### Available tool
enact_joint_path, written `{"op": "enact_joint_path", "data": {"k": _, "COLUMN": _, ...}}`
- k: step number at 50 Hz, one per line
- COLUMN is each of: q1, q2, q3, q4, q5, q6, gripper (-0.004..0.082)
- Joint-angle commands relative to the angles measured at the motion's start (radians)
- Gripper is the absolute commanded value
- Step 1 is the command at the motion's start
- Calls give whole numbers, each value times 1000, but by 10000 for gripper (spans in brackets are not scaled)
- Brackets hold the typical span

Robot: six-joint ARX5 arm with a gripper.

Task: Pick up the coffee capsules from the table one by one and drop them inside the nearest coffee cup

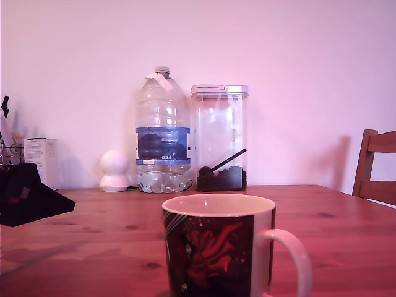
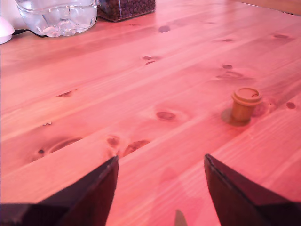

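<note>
The gripper point(image 2: 160, 162) is spread wide and holds nothing, low over the table point(image 2: 141, 84). One tan coffee capsule point(image 2: 245, 105) stands upright ahead, off-centre beyond one fingertip, well apart.

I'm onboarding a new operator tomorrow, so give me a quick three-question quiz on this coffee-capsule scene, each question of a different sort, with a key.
1. True or false: the gripper is shut on the coffee capsule.
2. Multiple choice: in the exterior view, what stands directly to the left of the clear lidded container? A) a water bottle B) a kettle C) a toaster
3. Fill in: the capsule stands upright on the ____.

Key
1. False: the jaws are open and empty, and the capsule stands apart on the table.
2. A, the water bottle.
3. Table.
</note>
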Motion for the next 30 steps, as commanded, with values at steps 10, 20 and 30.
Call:
{"op": "enact_joint_path", "data": {"k": 10, "q1": 4, "q2": -3, "q3": -8, "q4": -28, "q5": -5, "q6": -14, "gripper": 500}}
{"op": "enact_joint_path", "data": {"k": 20, "q1": 0, "q2": -3, "q3": -8, "q4": -27, "q5": 6, "q6": -14, "gripper": 501}}
{"op": "enact_joint_path", "data": {"k": 30, "q1": -39, "q2": -3, "q3": -8, "q4": -27, "q5": 20, "q6": 1, "gripper": 501}}
